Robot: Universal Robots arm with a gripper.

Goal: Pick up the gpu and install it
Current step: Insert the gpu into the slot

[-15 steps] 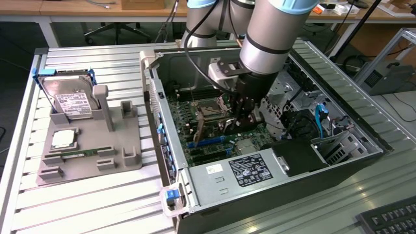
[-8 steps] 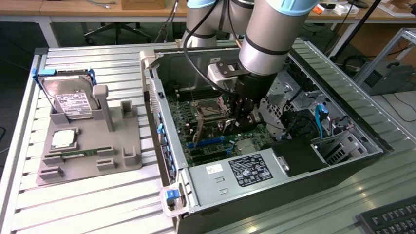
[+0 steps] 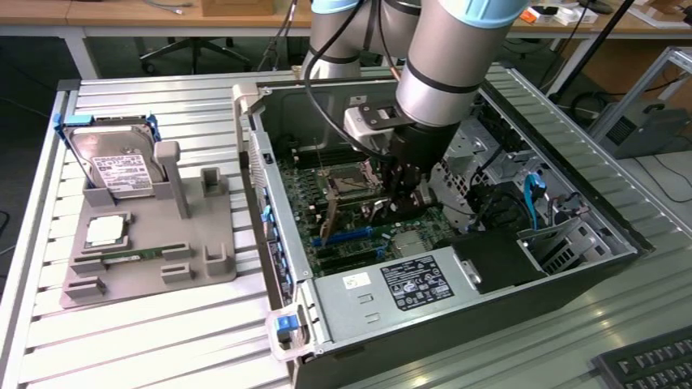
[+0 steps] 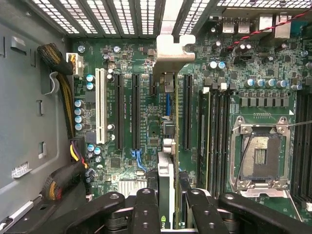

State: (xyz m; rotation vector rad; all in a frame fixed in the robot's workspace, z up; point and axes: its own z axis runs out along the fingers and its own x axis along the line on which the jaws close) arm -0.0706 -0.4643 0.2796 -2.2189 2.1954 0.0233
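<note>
The gpu point(image 4: 166, 168) stands on edge inside the open computer case point(image 3: 281, 243), seen edge-on in the wrist view. Its silver end bracket point(image 4: 170, 51) reaches the case's slotted rear wall. The card lies in line with a long expansion slot on the green motherboard point(image 4: 146, 63); whether it is pressed home I cannot tell. My gripper point(image 4: 167, 197) is shut on the card's end, one black finger point(image 4: 146, 207) on each side. In the exterior view the gripper point(image 3: 398, 194) is low in the case and the brownish card point(image 3: 329, 215) juts out beside it.
White and black empty slots point(image 4: 101, 107) lie beside the card. The open CPU socket point(image 4: 258, 156), bundled cables point(image 4: 61, 90) and power supply point(image 3: 416, 284) crowd the case. Outside, a grey fixture point(image 3: 206, 251) holds a hard drive point(image 3: 117, 170), a CPU point(image 3: 105, 231) and a RAM stick point(image 3: 128, 258).
</note>
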